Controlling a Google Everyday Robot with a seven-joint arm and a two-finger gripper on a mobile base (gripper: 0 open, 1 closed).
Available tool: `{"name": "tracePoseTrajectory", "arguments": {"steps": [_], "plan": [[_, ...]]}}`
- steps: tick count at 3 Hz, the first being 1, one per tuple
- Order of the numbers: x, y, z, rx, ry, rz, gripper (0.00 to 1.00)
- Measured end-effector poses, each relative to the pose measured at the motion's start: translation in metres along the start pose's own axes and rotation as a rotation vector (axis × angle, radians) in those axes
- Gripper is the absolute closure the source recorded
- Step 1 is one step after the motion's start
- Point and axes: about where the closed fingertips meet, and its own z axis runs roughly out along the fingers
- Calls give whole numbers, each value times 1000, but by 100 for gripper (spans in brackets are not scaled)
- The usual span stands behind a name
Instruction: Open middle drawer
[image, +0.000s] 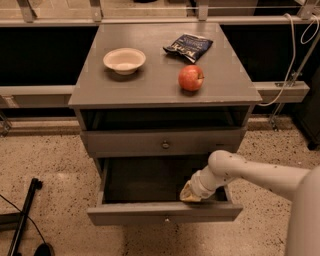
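Note:
The grey cabinet (165, 90) has a closed drawer with a brass knob (165, 145) under a dark gap below its top. Below it the middle drawer (165, 212) stands pulled out toward me, its inside dark and bare, its small knob (166, 219) on the front panel. My gripper (191, 193) reaches in from the right and sits inside this drawer, right against the back of its front panel, right of centre. The bottom drawer is hidden under the open one.
On the cabinet top lie a white bowl (124, 60), a red apple (191, 78) and a dark chip bag (188, 47). A black stand leg (25, 215) lies on the speckled floor at left. White cables (295, 60) hang at right.

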Motion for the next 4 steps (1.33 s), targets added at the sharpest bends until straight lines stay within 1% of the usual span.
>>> {"name": "tracePoseTrajectory", "arguments": {"steps": [1, 2, 4], "plan": [[0, 45, -9, -111, -124, -104, 100], [0, 45, -9, -111, -124, -102, 100], [-1, 28, 17, -65, -43, -121, 100]]}}
